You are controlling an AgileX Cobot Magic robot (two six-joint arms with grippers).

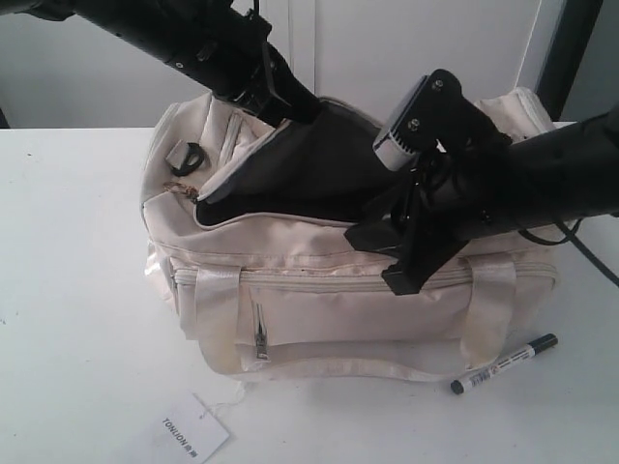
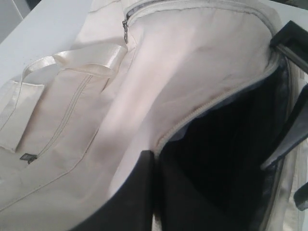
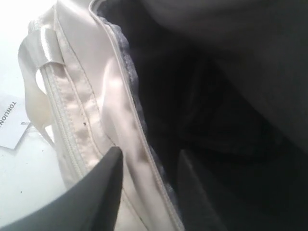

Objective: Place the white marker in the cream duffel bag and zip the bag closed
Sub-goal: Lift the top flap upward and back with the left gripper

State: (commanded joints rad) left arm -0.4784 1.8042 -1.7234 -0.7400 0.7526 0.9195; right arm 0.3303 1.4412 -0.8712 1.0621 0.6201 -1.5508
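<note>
The white marker (image 1: 503,364) is lying on the tabletop (image 1: 77,290), below and outside the right gripper (image 1: 387,256), just beside the front corner of the cream duffel bag (image 1: 368,309); nothing is gripping it. The bag is standing open; the left gripper (image 2: 155,161) is holding up its dark-lined flap (image 1: 319,164), fingers sitting together on the flap's zipper edge; the right gripper's fingers are standing apart, one inside the mouth and one outside, straddling the front rim without pinching it.

The risks, as I am judging them: in lifting out, the right gripper may be catching the rim or the satin strap (image 1: 488,309) beneath it, dragging the bag against the marker and sending it rolling; the marker is lying slim and flat, so a shallow pinch may be skidding it across the tabletop; if the left gripper is slipping off the soft fabric, the flap is likely to be dropping over the mouth before the marker is going in; the paper tag (image 1: 193,427), well away from both grippers, is posing no trouble.
</note>
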